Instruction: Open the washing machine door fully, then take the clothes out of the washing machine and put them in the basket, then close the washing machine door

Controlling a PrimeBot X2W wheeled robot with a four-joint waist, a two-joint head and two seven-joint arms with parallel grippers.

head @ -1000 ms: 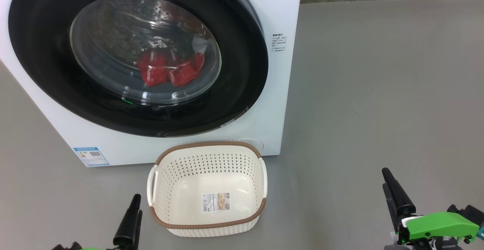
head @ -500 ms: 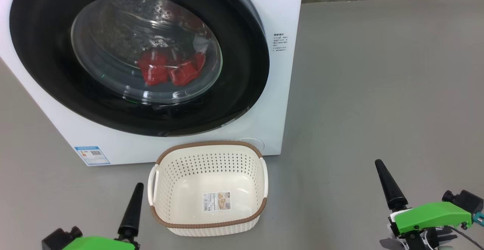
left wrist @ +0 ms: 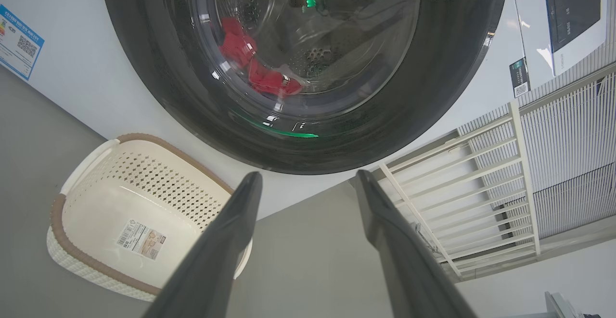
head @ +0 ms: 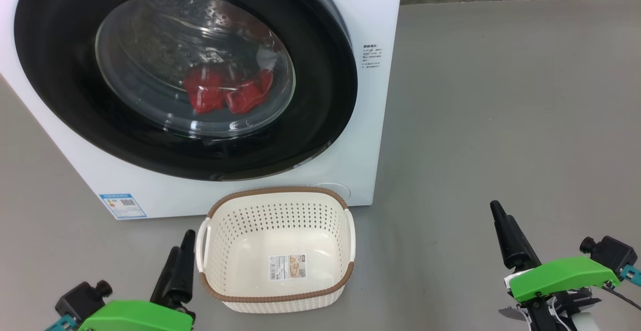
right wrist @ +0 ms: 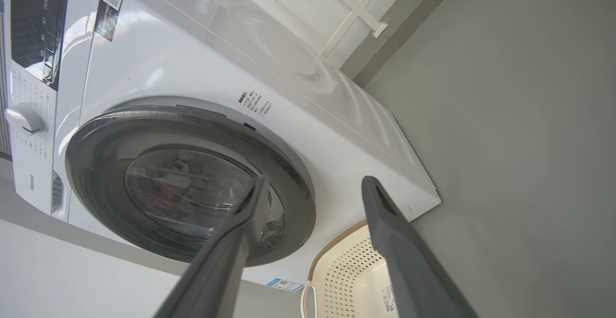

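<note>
The white washing machine takes up the upper left of the head view. Its door, a black rim around bulging glass, lies against the machine's front; whether it is latched I cannot tell. Through the glass the red clothes lie low in the drum, and the left wrist view shows the clothes too. The cream basket stands empty on the floor before the machine. My left gripper is open just left of the basket. My right gripper is open over bare floor, far right. Both hold nothing, as their own views show: left gripper, right gripper.
Grey floor stretches wide to the machine's right. A white slatted railing stands beyond the machine's far side. The machine's control knob sits above the door. A blue sticker marks the lower left front.
Both grippers have risen further into the head view. The left one now stands close beside the basket's left handle, and the right one has moved up and slightly left. Machine, door and basket have not moved.
</note>
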